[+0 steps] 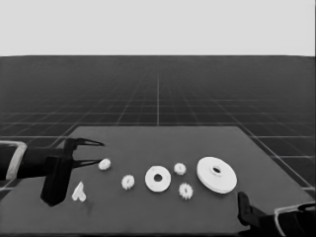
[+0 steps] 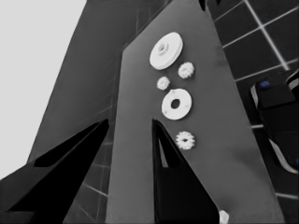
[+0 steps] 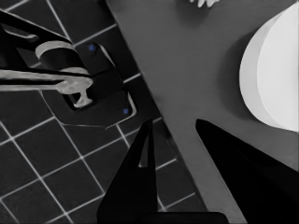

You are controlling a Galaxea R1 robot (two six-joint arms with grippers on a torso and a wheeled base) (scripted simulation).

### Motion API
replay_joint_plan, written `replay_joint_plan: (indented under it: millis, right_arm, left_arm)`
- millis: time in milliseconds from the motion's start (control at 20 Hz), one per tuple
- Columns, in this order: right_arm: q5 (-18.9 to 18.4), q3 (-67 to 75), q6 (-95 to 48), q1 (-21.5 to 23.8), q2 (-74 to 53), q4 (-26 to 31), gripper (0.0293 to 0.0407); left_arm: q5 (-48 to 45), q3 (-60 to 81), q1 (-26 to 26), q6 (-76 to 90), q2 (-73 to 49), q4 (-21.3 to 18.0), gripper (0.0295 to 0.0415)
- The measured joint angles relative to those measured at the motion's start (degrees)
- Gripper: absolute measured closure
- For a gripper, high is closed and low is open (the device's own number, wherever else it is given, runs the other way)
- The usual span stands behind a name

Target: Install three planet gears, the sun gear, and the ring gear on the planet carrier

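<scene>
Start layout, head view. The left tool (image 1: 96, 152) waits over the table's (image 1: 148, 140) left end, fingers spread apart and grasping nothing; one planet gear (image 1: 104, 164) lies just beside its fingertips, not held. The right tool (image 1: 243, 205) is parked at the near right corner, its fingers likewise apart and empty. The smaller round part (image 1: 158, 178), with a dark central hole, lies mid-table. Three further gears lie around it: left (image 1: 128, 182), far right (image 1: 179, 169), near right (image 1: 185, 190). The larger round part (image 1: 216, 174) lies to the right. A thin white piece (image 1: 79, 192) lies near left.
</scene>
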Motion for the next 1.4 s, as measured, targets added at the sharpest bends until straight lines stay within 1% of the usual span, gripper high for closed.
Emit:
replay_joint_plan:
  millis: [50,100,150,200,250,300,350,400,450,500,550,650,700,750,800,850,950,1200,1300,1400]
  right_arm:
    - [1.33,3.03,-0.19,-3.1,0.78,4.33,0.0407]
    - [0.77,1.69,-0.11,-1.93,0.46,2.55,0.0392]
    - [0.45,0.9,-0.07,-1.25,0.26,1.51,0.0363]
    - [0.25,0.45,-0.04,-0.86,0.15,0.89,0.0332]
    - [0.14,0.19,-0.02,-0.63,0.08,0.53,0.032]
    - [0.08,0.04,-0.01,-0.5,0.05,0.32,0.0317]
    - [0.04,-0.05,-0.01,-0.42,0.02,0.2,0.0316]
    - [0.02,-0.09,0.0,-0.38,0.01,0.13,0.0315]
    - [0.0,-0.12,0.0,-0.36,0.0,0.09,0.0315]
    - [0.0,-0.14,0.0,-0.34,0.0,0.06,0.0315]
    - [-0.01,-0.15,0.0,-0.33,0.0,0.05,0.0315]
    - [-0.01,-0.16,0.0,-0.33,0.0,0.03,0.0315]
    - [-0.01,-0.16,0.0,-0.32,0.0,0.03,0.0315]
    - [-0.01,-0.16,0.0,-0.32,0.0,0.03,0.0315]
    - [-0.01,-0.16,0.0,-0.32,0.0,0.03,0.0315]
    - [-0.01,-0.16,0.0,-0.32,0.0,0.03,0.0315]
    - [-0.01,-0.16,0.0,-0.32,0.0,0.03,0.0315]
    - [-0.01,-0.16,0.0,-0.32,0.0,0.03,0.0315]
    - [-0.01,-0.16,0.0,-0.32,0.0,0.03,0.0315]
    - [-0.01,-0.16,0.0,-0.32,0.0,0.03,0.0315]
  left_arm:
    - [2.82,4.08,4.05,-0.15,-0.16,-4.2,0.0415]
    - [1.69,2.45,2.56,-0.09,-0.1,-2.5,0.0414]
    - [1.02,1.44,1.65,-0.05,-0.08,-1.48,0.0396]
    - [0.62,0.85,1.12,-0.03,-0.06,-0.88,0.0364]
    - [25.68,1.28,13.32,-27.88,14.52,26.97,0.0335]
    - [52.55,-6.04,18.62,-56.52,32.34,29.12,0.0315]
    - [56.3,-18.09,19.22,-79.88,41.15,16.12,0.0307]
    - [54.3,-28.28,19.36,-90.17,44.42,6.6,0.0314]
    - [52.08,-35.51,19.6,-94.37,46.07,0.9,0.032]
    - [50.69,-40.31,19.82,-96.09,47.16,-2.53,0.0323]
    - [49.91,-43.42,19.98,-96.79,47.88,-4.59,0.0325]
    - [49.22,-46.64,20.13,-97.13,48.67,-6.57,0.0326]
    - [49.08,-47.42,20.17,-97.14,48.86,-7.01,0.0326]
    - [47.65,-49.96,24.96,-95.89,49.57,-2.22,0.0326]
    - [46.49,-52.19,28.32,-94.82,50.22,0.42,0.0326]
    - [45.66,-53.83,30.1,-94.04,50.73,1.82,0.0326]
    - [44.78,-55.55,31.59,-93.23,51.27,3.03,0.0326]
    - [44.32,-56.41,32.23,-92.83,51.54,3.59,0.0326]
    - [44.3,-56.45,32.25,-92.81,51.55,3.62,0.0397]
    - [44.3,-56.46,32.23,-92.81,51.56,3.63,0.0398]
